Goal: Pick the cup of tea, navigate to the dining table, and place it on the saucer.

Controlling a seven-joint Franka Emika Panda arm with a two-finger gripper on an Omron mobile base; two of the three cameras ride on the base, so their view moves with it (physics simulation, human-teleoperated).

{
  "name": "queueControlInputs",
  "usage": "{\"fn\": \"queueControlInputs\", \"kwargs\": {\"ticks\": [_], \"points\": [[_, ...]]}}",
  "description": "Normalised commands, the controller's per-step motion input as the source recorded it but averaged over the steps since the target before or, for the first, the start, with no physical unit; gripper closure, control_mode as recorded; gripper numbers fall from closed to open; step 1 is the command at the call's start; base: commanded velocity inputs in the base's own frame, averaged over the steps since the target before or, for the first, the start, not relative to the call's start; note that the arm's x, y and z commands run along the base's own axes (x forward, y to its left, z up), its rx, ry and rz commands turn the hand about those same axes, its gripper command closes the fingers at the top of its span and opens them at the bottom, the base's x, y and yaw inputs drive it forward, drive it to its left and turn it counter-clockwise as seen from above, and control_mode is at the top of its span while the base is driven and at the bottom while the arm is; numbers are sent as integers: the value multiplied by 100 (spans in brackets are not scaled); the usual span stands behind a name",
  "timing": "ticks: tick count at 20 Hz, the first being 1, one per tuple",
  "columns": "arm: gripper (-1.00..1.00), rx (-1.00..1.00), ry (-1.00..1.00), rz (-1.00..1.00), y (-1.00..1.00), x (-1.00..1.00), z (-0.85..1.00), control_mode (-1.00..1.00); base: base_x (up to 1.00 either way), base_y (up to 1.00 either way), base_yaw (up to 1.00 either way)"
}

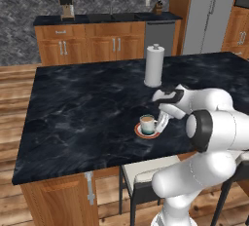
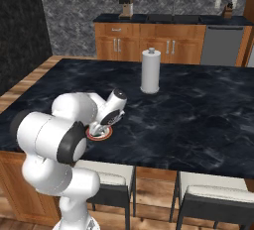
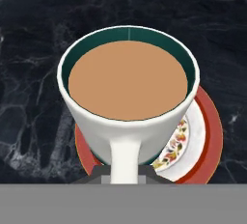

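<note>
The cup of tea (image 1: 147, 123) is seen standing over the saucer (image 1: 141, 133) on the dark marble counter (image 1: 82, 108), near its front edge and well in front of the paper-towel roll (image 1: 154, 65). The end effector (image 1: 161, 125) is found just beside the cup, at its handle side, and in the hand view the cup's white handle (image 3: 125, 162) is shown running down between the two dark fingertips, so the end effector is judged to be clenched on the handle. In that same view the cup is seen sitting off-centre on the saucer (image 3: 207, 136), whose orange-red rim is exposed far more on one side than on the other. Whether the cup's base is fully resting on the plate or held a little above it cannot be told from these pictures. The picking up and the drive to the dining table are judged to be done, since the cup is already at the saucer. What is left is judged to be the release of the handle and the withdrawal of the arm, without the cup being tipped or dragged off the plate.
</note>
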Motion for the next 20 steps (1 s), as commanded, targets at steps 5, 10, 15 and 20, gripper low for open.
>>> {"fn": "queueControlInputs", "kwargs": {"ticks": [5, 10, 15, 20], "points": [[100, 0, 0, 0, 5, 7, -11, -100, 0, 0, 0], [100, 0, 0, 0, 0, 8, -11, -100, 0, 0, 0], [100, 0, 0, 4, 0, 4, -11, -100, 0, 0, 0], [-100, 0, 0, 3, -2, 0, -10, -100, 0, 0, 0]]}}
